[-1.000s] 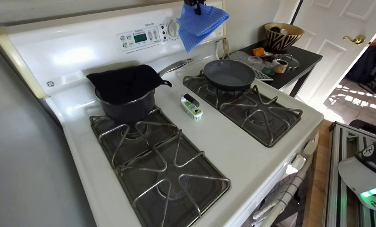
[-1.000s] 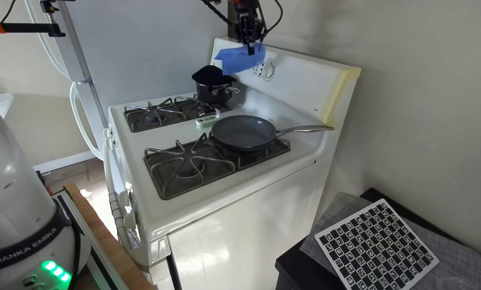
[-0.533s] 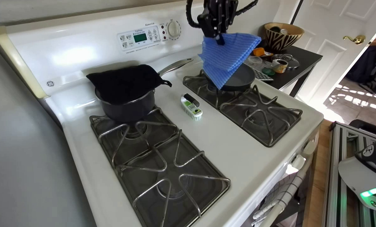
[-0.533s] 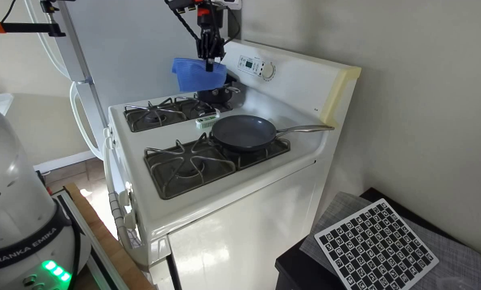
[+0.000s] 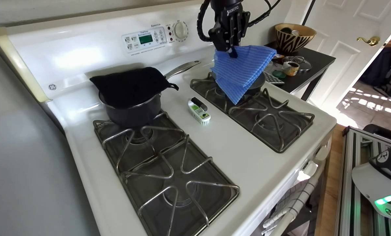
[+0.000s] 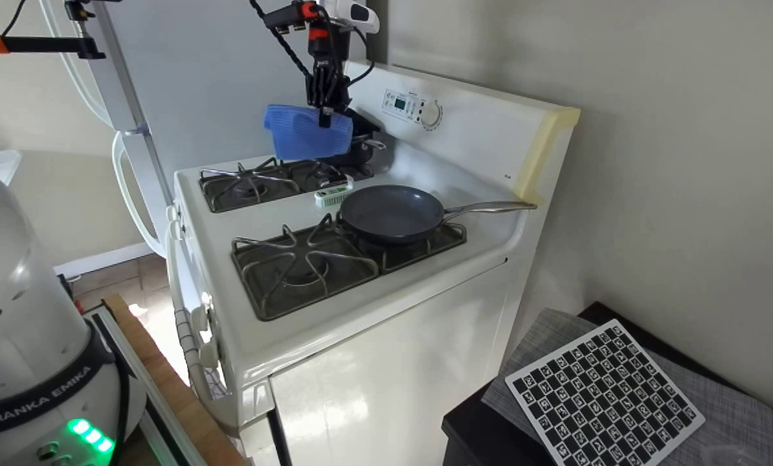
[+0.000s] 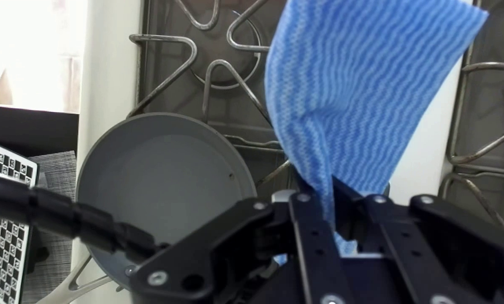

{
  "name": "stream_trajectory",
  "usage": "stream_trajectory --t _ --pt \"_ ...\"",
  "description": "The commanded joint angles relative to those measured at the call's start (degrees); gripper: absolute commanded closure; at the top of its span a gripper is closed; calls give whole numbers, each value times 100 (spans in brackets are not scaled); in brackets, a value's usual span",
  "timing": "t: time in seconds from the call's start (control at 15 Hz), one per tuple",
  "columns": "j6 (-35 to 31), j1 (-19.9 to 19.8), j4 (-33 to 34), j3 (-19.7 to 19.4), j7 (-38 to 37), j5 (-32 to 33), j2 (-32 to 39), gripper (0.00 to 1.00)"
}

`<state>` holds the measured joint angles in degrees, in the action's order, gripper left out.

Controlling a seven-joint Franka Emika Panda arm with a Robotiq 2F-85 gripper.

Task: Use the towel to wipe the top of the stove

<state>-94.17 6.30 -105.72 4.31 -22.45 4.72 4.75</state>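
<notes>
A: Held stock?
B: One bright blue towel (image 5: 239,70), ribbed cloth, creased where pinched. Location: hanging in the air above the stove top, in both exterior views.

A: Held by?
B: One black Robotiq gripper (image 7: 324,185), pointing down. Fingers (image 5: 232,52): closed together, the towel clamped between them.

A: Beneath it?
B: One white gas stove (image 5: 238,144), enamelled, with grey metal burner grates (image 5: 212,184) and an upright white back panel (image 5: 94,36).

A: Standing on that?
B: One dark grey saucepan (image 5: 135,113), metal handle, on a rear grate; one black cloth pad (image 5: 131,87) with loop, laid across its mouth. One dark grey round frying pan (image 6: 393,217), metal handle, on the other rear grate; in the wrist view it shows beside the towel. One small white-and-green bristle brush (image 5: 199,113), black grip, on the white strip between the grates, apart from saucepan and frying pan alike.

A: Adjacent pieces?
B: One dark side counter (image 5: 321,60), bearing one brown-and-black patterned bowl (image 5: 293,41). Also upon it: one grey woven mat (image 6: 538,336), with one black-and-white checkered board (image 6: 606,395) lying on top. One white dishcloth (image 5: 293,205) with dark check lines, draped over the pale oven handle (image 5: 282,225).
</notes>
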Motion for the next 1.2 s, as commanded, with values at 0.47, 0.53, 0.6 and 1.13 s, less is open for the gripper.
stream_trajectory --t 0.47,0.53,0.6,1.13 --pt "-1280 441 -1264 485 -25 70 -168 100" --pt "-1426 456 -1362 496 -26 93 -162 100" --pt "-1633 448 -1500 485 -8 100 -138 100" --pt "-2404 448 -2089 478 61 109 -72 100"
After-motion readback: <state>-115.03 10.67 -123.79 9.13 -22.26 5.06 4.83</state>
